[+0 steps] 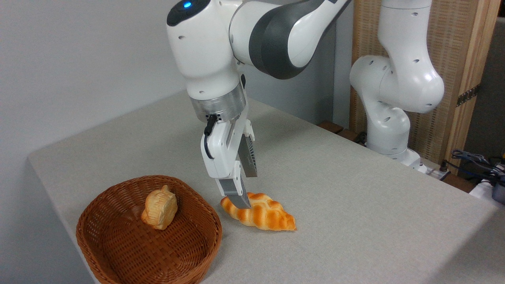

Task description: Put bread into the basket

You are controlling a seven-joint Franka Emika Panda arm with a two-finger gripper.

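Camera view: my gripper (241,203) meets the bread (258,216) on the table (355,189); fingers fully open. Basket (118,244) sits at its 9 o'clock. I read no writing.

Pastry, tabletop and backdrop

A pale fish-shaped pastry (159,208) lies left of the speckled grey tabletop (355,205) centre. Beyond the tabletop's far edge stand a plain grey wall (79,59) and a wooden woven panel (465,59); dark cables (473,157) lie off its right edge.

arm (221,51): white shells, dark grey joint bands | blue light on top | silver wrist ring | black cable looped | gripper (238,199): grey fingers
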